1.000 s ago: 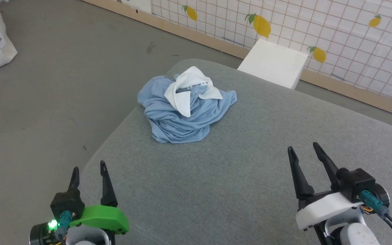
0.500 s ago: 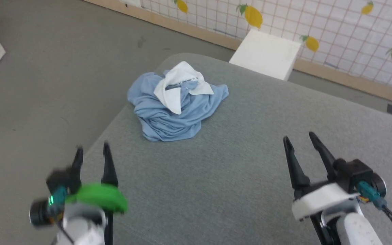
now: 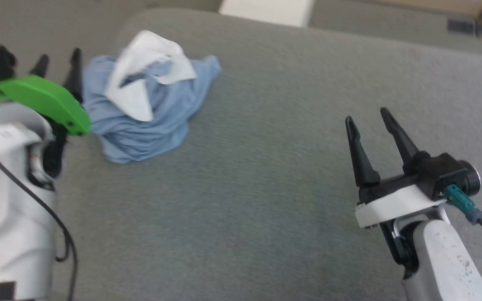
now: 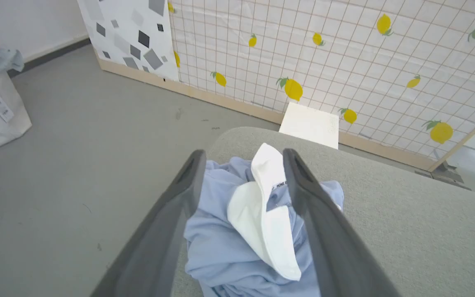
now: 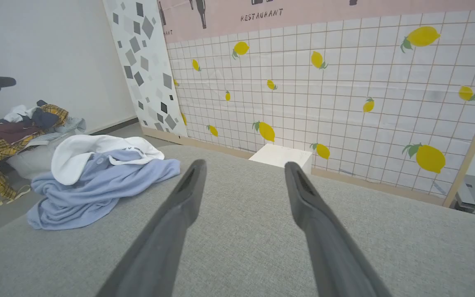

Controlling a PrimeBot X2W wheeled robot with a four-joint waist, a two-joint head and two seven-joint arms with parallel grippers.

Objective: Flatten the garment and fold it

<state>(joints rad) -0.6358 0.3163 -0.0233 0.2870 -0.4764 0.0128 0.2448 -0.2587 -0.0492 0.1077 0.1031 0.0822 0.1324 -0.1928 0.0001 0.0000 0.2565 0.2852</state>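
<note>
Blue knit garment [image 3: 140, 133], crumpled, judged soft and limp, best taken at an edge; left pincer [image 3: 59, 58] and right pincer [image 3: 366, 116] stood apart, empty.

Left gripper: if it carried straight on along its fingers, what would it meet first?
Most likely the garment: the left gripper aims at it, open jaws framing the crumpled heap on the grey cushion; how much gap is left is unclear.

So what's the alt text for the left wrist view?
A crumpled light blue knit garment with a white inner panel lies on a grey fabric cushion, framed by the dark fingers of the open left gripper. Lemon-print wall behind.
</note>
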